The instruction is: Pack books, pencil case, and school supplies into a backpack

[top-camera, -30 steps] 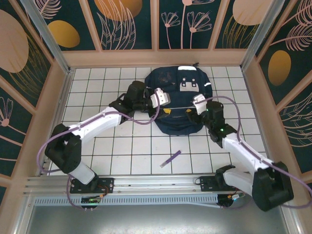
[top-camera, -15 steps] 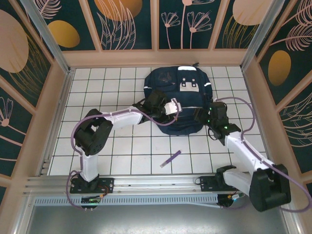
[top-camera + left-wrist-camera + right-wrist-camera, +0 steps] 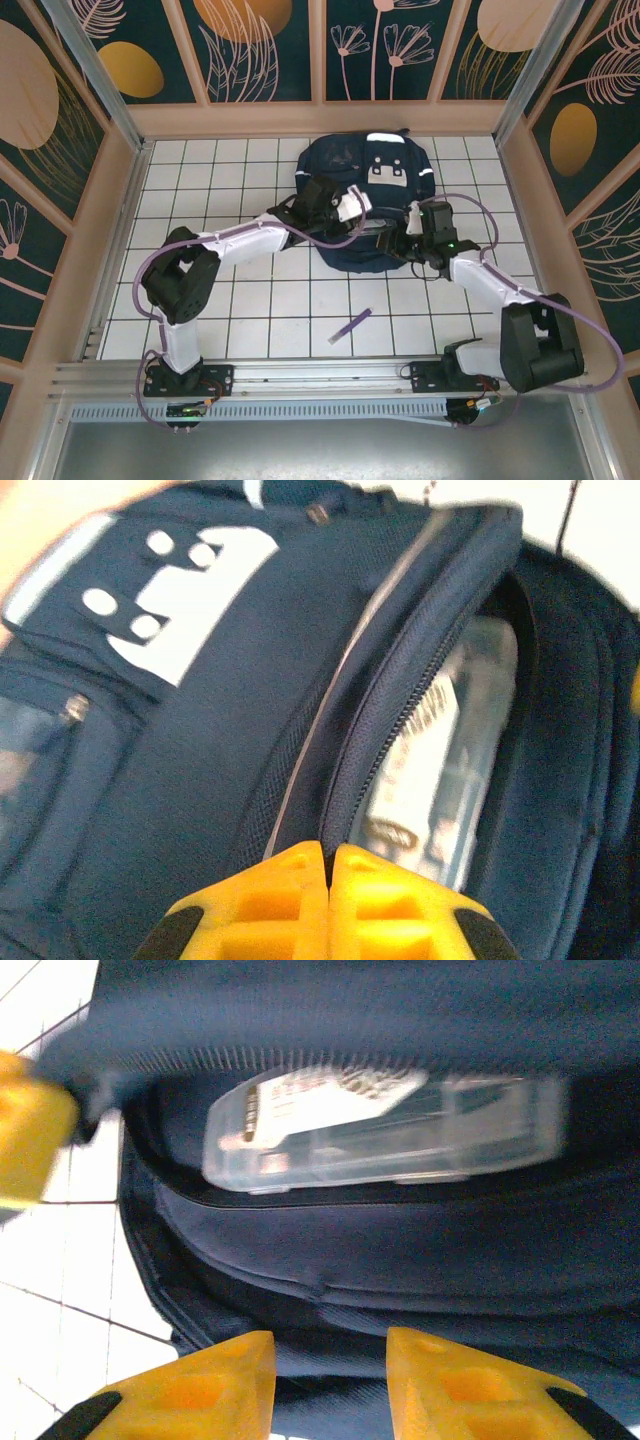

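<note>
Lying far-centre on the bench, the backpack looks soft and saggy; left tool pinches its zipper rim, the best hold, while right tool hangs open, empty, beside it.

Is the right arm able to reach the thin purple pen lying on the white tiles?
Probably yes. The thin purple pen lies in the open on the white tiles, apart from the navy-blue fabric backpack, and the right gripper is open and empty.

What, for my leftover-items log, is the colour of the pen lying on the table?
Purple; the pen shows best in the top external view.
</note>
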{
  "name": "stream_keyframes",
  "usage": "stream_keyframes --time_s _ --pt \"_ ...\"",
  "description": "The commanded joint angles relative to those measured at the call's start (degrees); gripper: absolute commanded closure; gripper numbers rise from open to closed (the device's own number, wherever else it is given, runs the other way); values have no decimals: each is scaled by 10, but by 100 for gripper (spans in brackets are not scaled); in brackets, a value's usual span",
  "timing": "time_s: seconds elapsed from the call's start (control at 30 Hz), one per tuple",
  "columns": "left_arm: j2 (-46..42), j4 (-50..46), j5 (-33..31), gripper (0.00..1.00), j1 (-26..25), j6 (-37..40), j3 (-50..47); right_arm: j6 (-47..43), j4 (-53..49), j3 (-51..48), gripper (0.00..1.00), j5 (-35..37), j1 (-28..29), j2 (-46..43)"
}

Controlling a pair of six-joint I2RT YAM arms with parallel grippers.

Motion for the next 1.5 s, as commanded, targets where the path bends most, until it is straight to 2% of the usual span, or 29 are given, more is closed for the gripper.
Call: stream_keyframes --time_s 0.0,0.1,0.23,0.37,0.47,0.6,0.8,0.9,1.07,1.17,1.3,1.37,1.47 --pt "-32 -15 3 100 5 -78 63 -16 80 12 66 3 27 22" --pt "-42 -23 53 100 5 -81 76 -22 114 13 66 67 37 51" --pt "-65 6 90 100 6 -94 52 -58 165 6 69 162 62 92" --pt "-81 34 130 100 5 -130 33 -79 231 11 73 212 70 128" --pt "-88 46 141 100 5 -150 17 -88 257 36 74 202 75 141" --pt "-95 70 147 100 4 -167 -14 -106 300 53 74 153 81 146" --pt "-103 101 141 100 5 -202 -38 -116 368 69 74 91 72 209" --pt "-115 105 114 100 5 -206 -42 -98 372 70 71 69 62 216" --pt "-108 92 64 100 6 -185 -40 -151 293 26 56 15 64 120" --pt "-102 87 46 100 8 -178 -35 -268 211 -2 47 -70 75 40" --pt "-104 85 54 100 21 -152 -46 -578 112 -56 37 -174 131 -51" --pt "-113 84 48 100 28 -144 -56 -776 -18 -36 28 -236 144 -51" --pt "-130 97 56 100 40 -138 -76 -944 -170 11 27 -221 168 17"
